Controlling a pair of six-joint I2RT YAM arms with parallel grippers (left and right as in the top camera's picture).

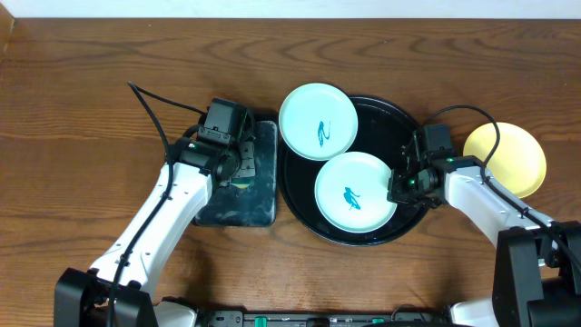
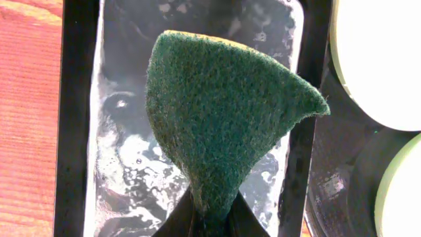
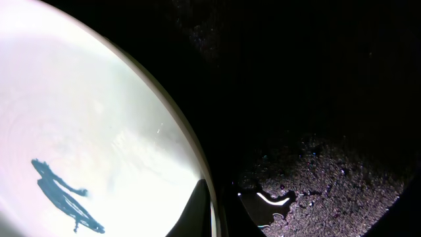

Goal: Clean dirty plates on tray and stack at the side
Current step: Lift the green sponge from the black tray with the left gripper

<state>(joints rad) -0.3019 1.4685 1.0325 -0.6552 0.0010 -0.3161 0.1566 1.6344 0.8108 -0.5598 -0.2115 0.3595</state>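
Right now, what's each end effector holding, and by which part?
The left end effector pinches the sponge by one end; the right end effector grips the nearer plate by its rim.

Even, soft light fills the overhead view, leaving only faint shadows on the table (image 1: pixel 73 109). The left wrist view is bright: sponge (image 2: pixel 223 125) sharp, small tray (image 2: pixel 125 164) glaring (wet sheen). The right wrist view is dim, its plate (image 3: pixel 99 112) washed out, round tray (image 3: pixel 316 171) nearly black.

Left tool (image 2: pixel 207 220) and right tool (image 3: pixel 214 212) both clamped tight, pointing downward.
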